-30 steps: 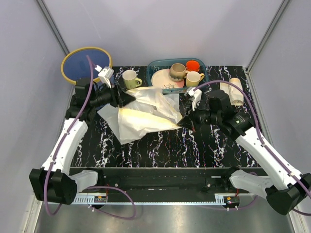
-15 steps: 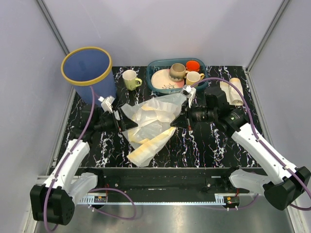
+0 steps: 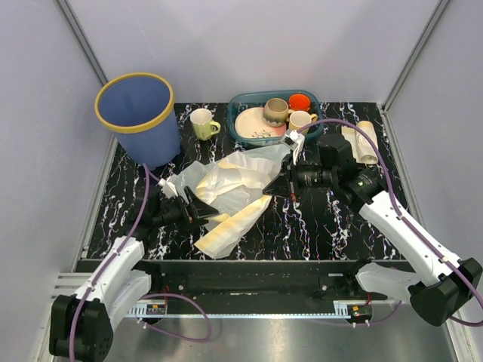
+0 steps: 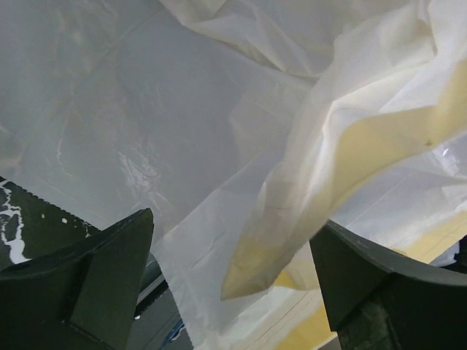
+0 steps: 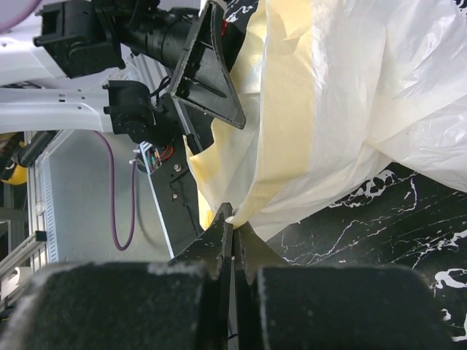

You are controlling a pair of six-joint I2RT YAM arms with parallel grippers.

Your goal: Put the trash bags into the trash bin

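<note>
The trash bags [image 3: 226,179] lie as a crumpled cream-white heap of film in the middle of the table, one long yellowish fold trailing toward the near edge. My right gripper [image 3: 266,193] is shut on the heap's right edge, its jaws pinching the film [image 5: 232,217]. My left gripper [image 3: 209,213] is open at the heap's near-left side. The film [image 4: 241,168] fills its view beyond its spread fingers [image 4: 87,281], which are not closed on it. The trash bin [image 3: 137,121], blue with a yellow rim, stands upright at the far left corner, apart from both grippers.
A teal basket [image 3: 240,102] with a plate and several mugs sits at the far middle. A yellow-green mug [image 3: 202,123] stands between it and the bin. A pale roll [image 3: 362,142] lies far right. Grey walls close in the table.
My left gripper has opened, let go of the bags and drawn back toward the near edge. The bags, stretched between both grippers before, have slumped onto the table. The right grip holds.
</note>
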